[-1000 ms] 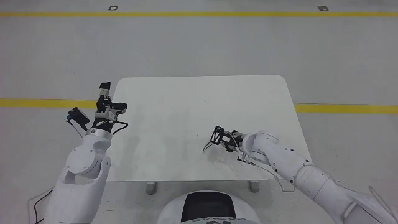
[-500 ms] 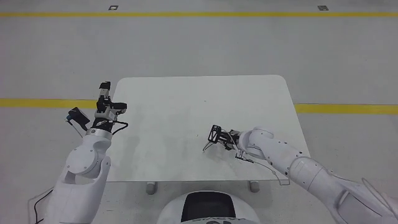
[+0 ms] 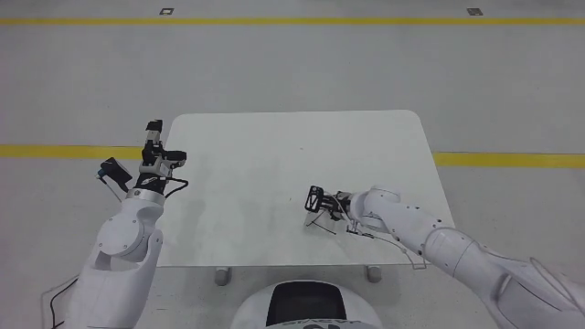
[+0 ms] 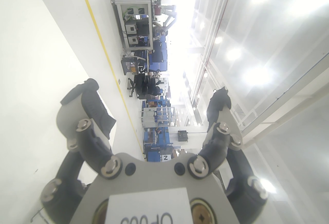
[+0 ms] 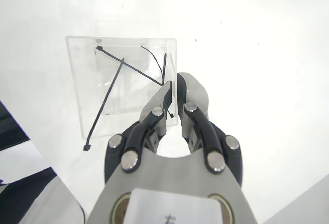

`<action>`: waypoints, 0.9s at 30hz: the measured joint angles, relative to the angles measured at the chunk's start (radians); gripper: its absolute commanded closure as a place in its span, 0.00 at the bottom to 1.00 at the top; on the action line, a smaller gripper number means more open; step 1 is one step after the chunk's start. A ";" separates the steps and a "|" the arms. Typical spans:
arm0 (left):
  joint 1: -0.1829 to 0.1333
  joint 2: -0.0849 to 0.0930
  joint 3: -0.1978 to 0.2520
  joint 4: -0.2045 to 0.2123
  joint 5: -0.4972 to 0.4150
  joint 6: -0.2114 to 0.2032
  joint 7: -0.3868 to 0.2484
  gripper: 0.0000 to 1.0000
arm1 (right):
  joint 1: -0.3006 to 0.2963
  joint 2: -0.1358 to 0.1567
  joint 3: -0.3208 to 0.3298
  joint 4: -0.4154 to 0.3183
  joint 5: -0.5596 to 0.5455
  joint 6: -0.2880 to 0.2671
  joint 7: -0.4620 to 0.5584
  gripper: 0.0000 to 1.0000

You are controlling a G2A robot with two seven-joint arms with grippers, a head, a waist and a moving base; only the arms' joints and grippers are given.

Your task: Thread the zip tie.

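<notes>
Right wrist view: right tool [image 5: 172, 86] is clamped on the clear tray's [image 5: 74, 86] side wall, zip ties [image 5: 114, 81] inside. Left tool [image 4: 155, 88] is spread apart, off the surface's [image 3: 274, 146] left edge.

A big robotics lab or factory-style test hall. The pale, glossy floor [image 3: 292, 64] runs far beyond the lone white worktop [image 3: 274, 146] and carries yellow lines [image 3: 274, 21] and small floor sockets [image 3: 166, 11]. The left wrist view looks down the hall: an open-frame rack [image 4: 135, 21] packed with electronics, blue benches [image 4: 154, 55], black office chairs [image 4: 144, 84], and a high ceiling with rows of bright lamps [image 4: 257, 75].
</notes>
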 measured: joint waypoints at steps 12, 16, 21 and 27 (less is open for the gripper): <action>0.000 0.000 0.000 0.000 0.000 0.000 0.000 0.00 | -0.034 0.020 0.036 -0.059 -0.018 0.000 0.086 0.97; 0.000 0.000 0.000 0.000 0.000 0.000 0.000 0.00 | -0.026 0.019 0.029 -0.064 0.012 0.000 0.125 0.00; 0.000 0.000 0.000 0.000 0.000 0.000 0.000 0.00 | -0.024 0.022 0.032 -0.081 -0.003 0.000 0.128 0.00; 0.000 0.000 0.000 0.000 0.000 0.000 0.000 0.00 | -0.059 0.038 0.062 -0.171 -0.065 0.022 0.159 0.02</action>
